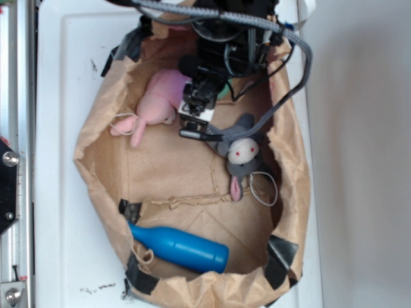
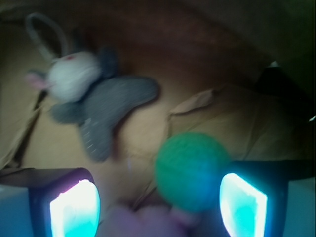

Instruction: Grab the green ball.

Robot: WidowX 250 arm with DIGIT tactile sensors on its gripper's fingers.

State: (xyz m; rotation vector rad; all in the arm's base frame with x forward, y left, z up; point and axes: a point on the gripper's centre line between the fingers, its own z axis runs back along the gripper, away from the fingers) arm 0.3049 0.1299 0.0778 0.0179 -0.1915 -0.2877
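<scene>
The green ball (image 2: 191, 170) is mint-green and round. In the wrist view it lies on the brown paper between my fingers, much nearer the right finger (image 2: 243, 206) than the left finger (image 2: 74, 210). My gripper (image 2: 158, 202) is open, with a wide gap, and I see no pad touching the ball. In the exterior view the gripper (image 1: 200, 102) hangs over the far end of the paper bag. There only a green sliver of the ball (image 1: 223, 92) shows beside the arm.
A pink plush animal (image 1: 156, 102) lies left of the gripper, and its blurred pink edge (image 2: 143, 222) shows just under the ball. A grey plush mouse (image 1: 241, 154) lies to the right, a blue bottle (image 1: 180, 247) at the near end. Crumpled bag walls (image 1: 96, 154) surround everything.
</scene>
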